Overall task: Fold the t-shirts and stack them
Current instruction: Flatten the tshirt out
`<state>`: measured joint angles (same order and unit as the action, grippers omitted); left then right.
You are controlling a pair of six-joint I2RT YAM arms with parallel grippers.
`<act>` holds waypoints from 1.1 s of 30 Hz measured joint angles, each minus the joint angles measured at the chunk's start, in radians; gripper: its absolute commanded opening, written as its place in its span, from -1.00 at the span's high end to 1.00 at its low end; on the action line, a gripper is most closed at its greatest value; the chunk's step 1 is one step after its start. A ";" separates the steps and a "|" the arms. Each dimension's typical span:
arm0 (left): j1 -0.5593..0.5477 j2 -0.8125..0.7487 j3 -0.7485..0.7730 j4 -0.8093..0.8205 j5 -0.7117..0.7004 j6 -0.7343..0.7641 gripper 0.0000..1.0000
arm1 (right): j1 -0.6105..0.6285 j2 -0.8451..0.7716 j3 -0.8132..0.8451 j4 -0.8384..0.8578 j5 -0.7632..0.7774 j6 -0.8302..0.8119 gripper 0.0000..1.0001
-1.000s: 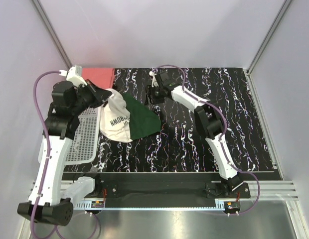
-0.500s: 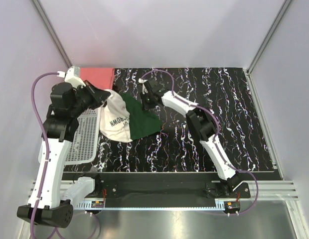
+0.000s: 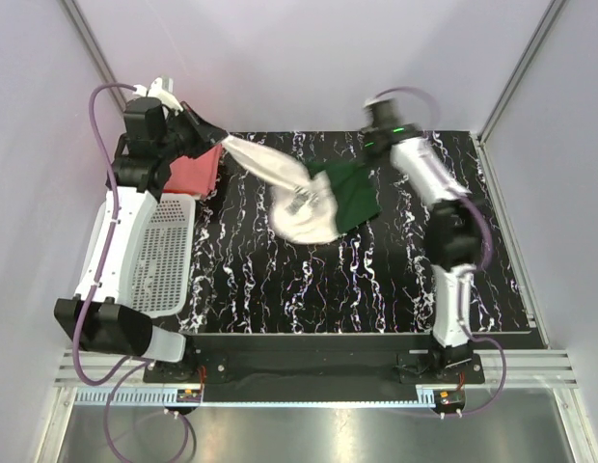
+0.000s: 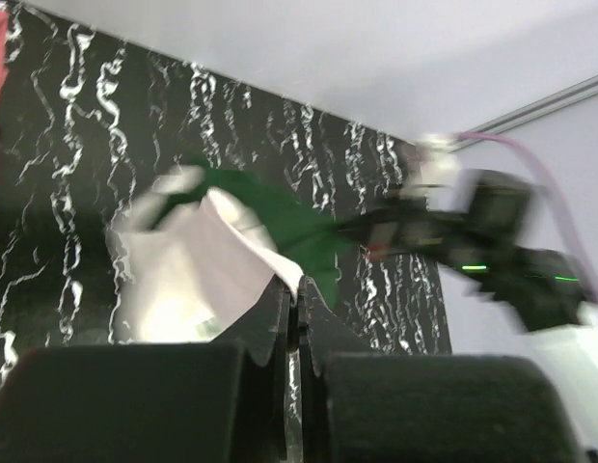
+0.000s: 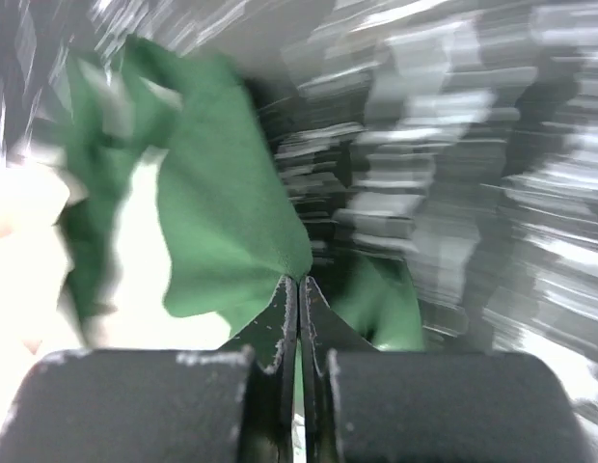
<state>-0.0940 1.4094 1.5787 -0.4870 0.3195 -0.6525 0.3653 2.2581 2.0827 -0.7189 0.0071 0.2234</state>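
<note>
1. While the white plastic mesh basket (image 3: 162,253) sits at the left edge of the black marbled table (image 3: 376,280), both shirts are outside it. The salmon-red t-shirt (image 3: 190,174) lies just past its far rim, at the upper left of the table.
2. The cream-white and green t-shirt (image 3: 301,214) is strung between the two grippers over the upper middle of the table. Its cream bulk sags at the centre, and whether that part touches the surface cannot be told.
3. The left arm rises steeply along the left side, its wrist at the upper left of the top view. The left gripper (image 3: 204,130) is pressed together on a cream edge of that shirt.
4. The right arm reaches from its base at the lower right up to the table's far edge. The right gripper (image 5: 297,285) has its fingers closed, pinching the dark green cloth.
5. Only the top view shows the basket. The left wrist view shows a sliver of red at its left edge and the right arm blurred at its right side. The right wrist view is smeared, giving little besides green fabric at the fingertips.
</note>
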 measured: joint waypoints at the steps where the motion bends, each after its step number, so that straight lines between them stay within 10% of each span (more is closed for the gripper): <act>1: 0.000 0.002 0.005 0.006 0.003 -0.002 1.00 | -0.063 -0.078 -0.042 0.003 0.002 0.009 1.00; 5: 0.000 -0.055 -0.051 0.029 0.029 0.001 1.00 | -0.256 -0.407 -0.230 -0.011 0.084 0.043 1.00; 12: -0.024 -0.286 -0.513 0.023 0.080 0.036 1.00 | -0.233 -0.771 -0.702 -0.082 0.170 0.194 0.97; 16: -0.061 -0.284 -0.747 0.025 0.095 0.050 1.00 | -0.272 -0.836 -0.980 -0.126 0.187 0.307 0.33; 23: -0.090 -0.247 -0.850 0.033 0.101 0.085 1.00 | -0.293 -1.045 -1.068 -0.129 0.193 0.427 0.07; 33: -0.090 -0.230 -0.827 0.072 0.166 0.114 1.00 | -0.447 -0.647 -0.947 0.193 0.071 0.382 -0.03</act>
<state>-0.1837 1.1793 0.7513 -0.4152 0.4854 -0.5381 -0.0814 1.6115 1.1355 -0.5259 0.0776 0.6052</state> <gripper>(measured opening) 0.025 0.505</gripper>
